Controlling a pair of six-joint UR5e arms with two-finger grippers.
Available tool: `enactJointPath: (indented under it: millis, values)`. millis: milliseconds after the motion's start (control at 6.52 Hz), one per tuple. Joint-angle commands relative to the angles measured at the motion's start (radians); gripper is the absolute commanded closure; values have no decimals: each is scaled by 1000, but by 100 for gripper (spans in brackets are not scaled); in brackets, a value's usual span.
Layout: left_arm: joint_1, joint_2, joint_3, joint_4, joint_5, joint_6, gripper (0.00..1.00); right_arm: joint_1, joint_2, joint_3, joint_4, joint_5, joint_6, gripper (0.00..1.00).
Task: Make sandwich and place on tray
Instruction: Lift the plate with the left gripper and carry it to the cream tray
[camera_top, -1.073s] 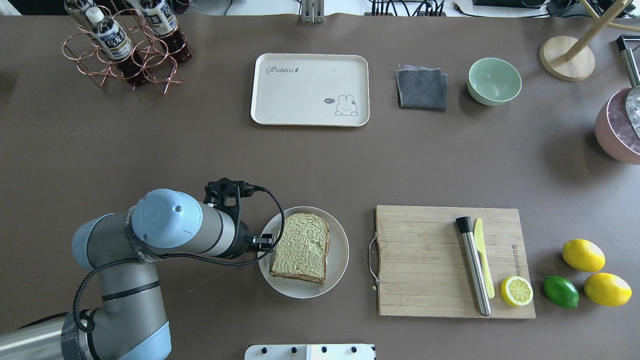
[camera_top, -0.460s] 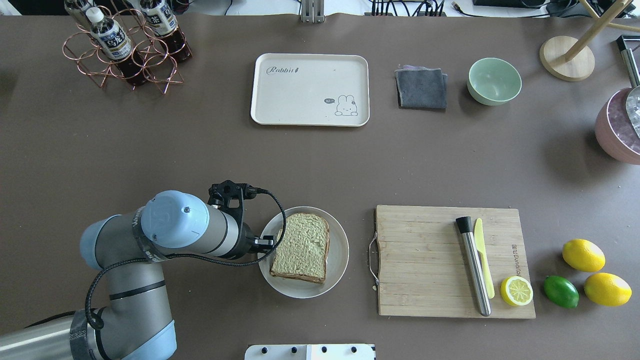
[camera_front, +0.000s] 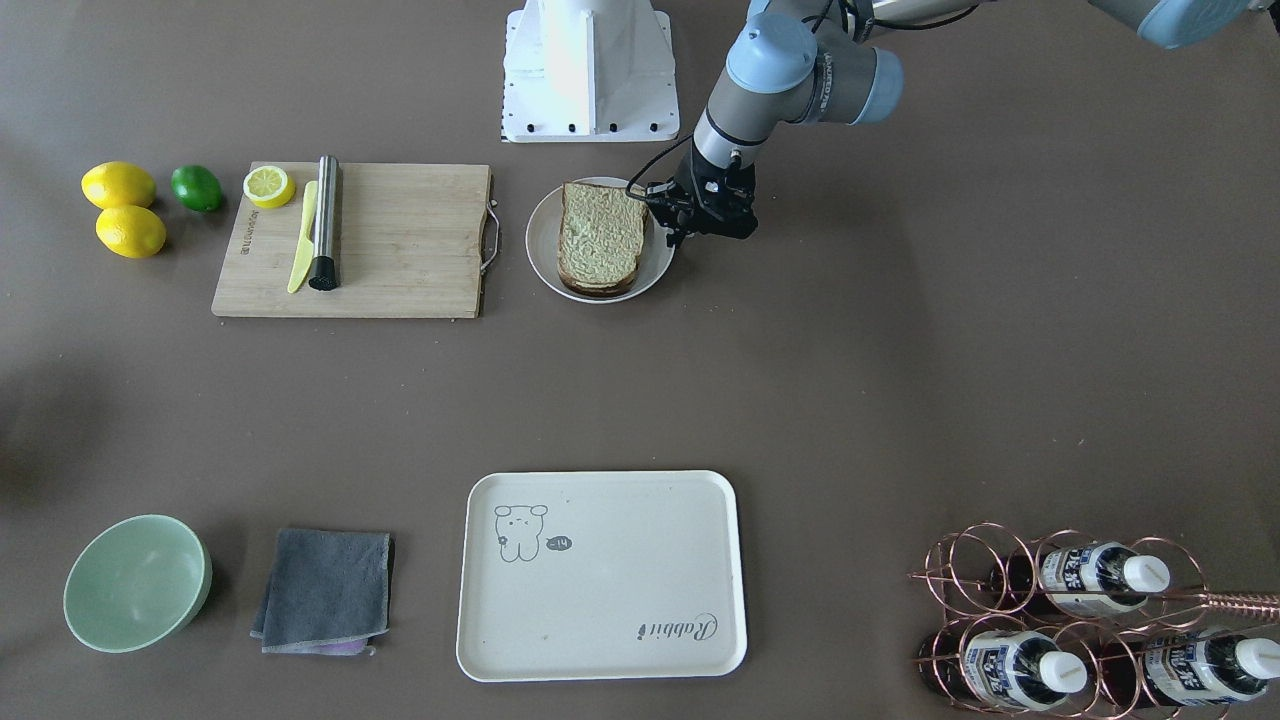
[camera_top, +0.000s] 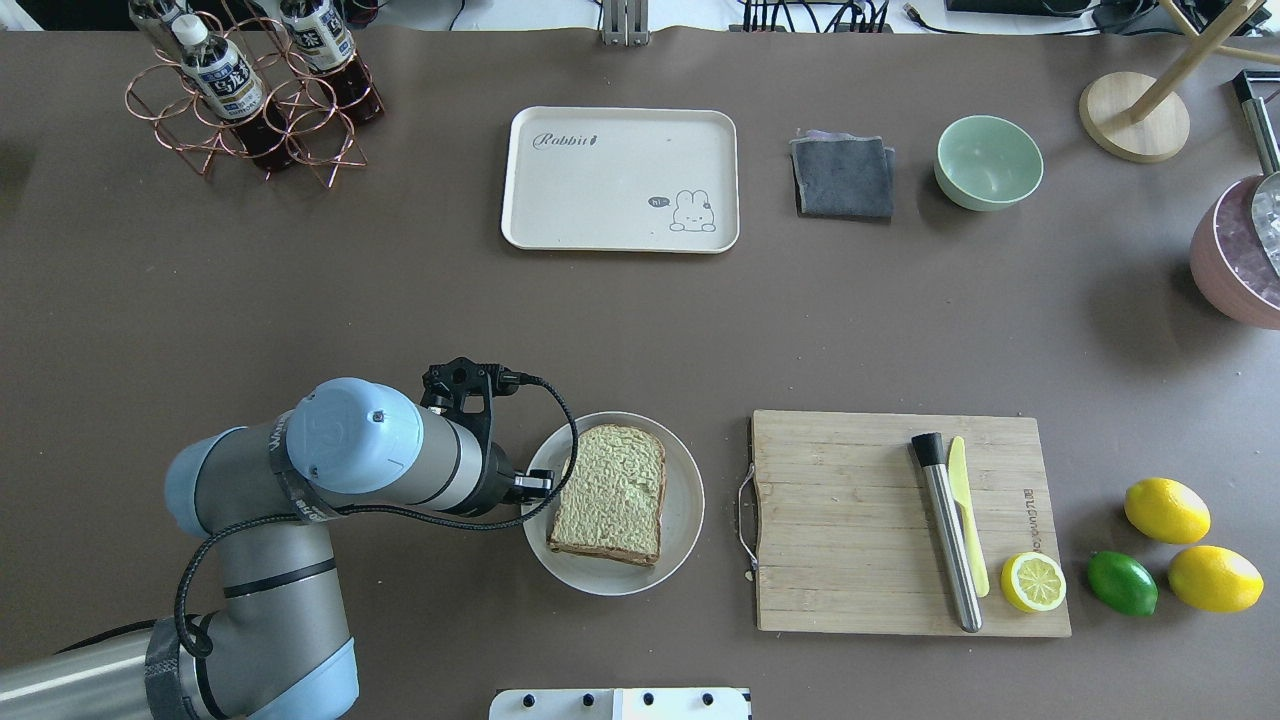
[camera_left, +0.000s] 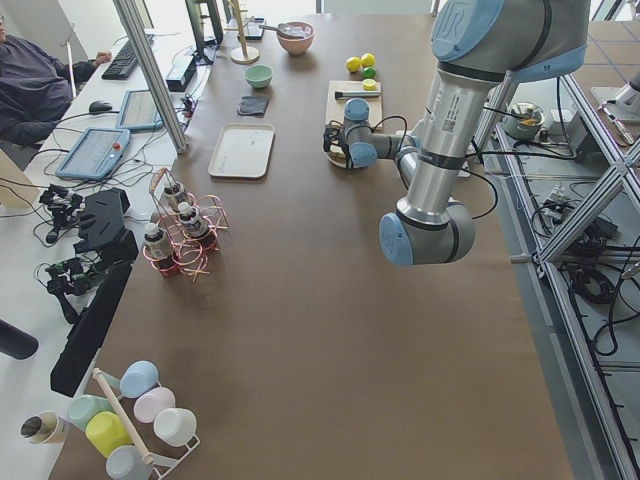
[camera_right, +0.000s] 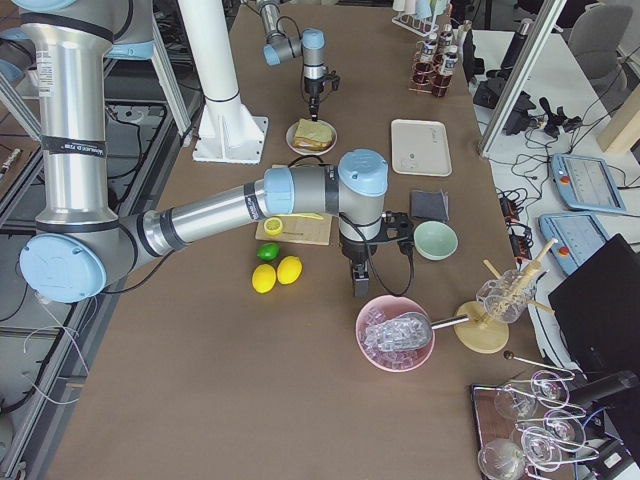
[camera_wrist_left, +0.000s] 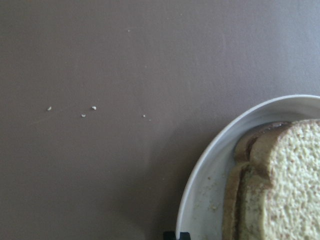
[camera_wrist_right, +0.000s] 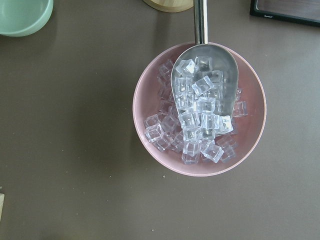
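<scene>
Sandwich (camera_top: 608, 492) lies on the plate (camera_top: 688, 500) near the desk's robot-side edge. We judge it soft, light, prone to shear; pinch across both crusts. Left pincer (camera_front: 675, 225) hangs at the rim; it is nearly shut.

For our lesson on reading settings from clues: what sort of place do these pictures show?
Most likely a robotics lab staged as a mock kitchen: a large robot arm at a long table, an operator seated by control tablets, and a sandwich on a plate.
</scene>
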Motion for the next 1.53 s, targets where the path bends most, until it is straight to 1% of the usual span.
enactJointPath:
  millis: [0,153,307,460,613,767,920,1073,1227,1380]
  values:
    - [-28,-29,-2,0,-10,1,100,16,-23,-8,1,-2,1,0]
    - [-78,-38,-1,0,-18,5,100,18,-25,-11,1,-4,1,0]
    - [-149,-56,3,11,-72,78,100,19,-45,-21,1,-5,1,0]
    - [-224,-94,54,9,-144,102,100,19,-63,-26,1,-30,1,0]
    - [-291,-189,156,9,-200,130,100,19,-63,-53,3,-44,3,0]
    - [-348,-263,264,6,-223,189,100,18,-63,-80,3,-45,3,0]
    - [-403,-323,356,5,-263,226,100,19,-62,-87,3,-45,4,0]
    - [-449,-389,469,3,-303,299,100,19,-63,-89,3,-45,4,0]
    - [-479,-461,581,2,-312,341,100,19,-63,-89,3,-45,4,0]
    - [-493,-539,733,-49,-315,375,100,18,-63,-89,3,-45,6,0]
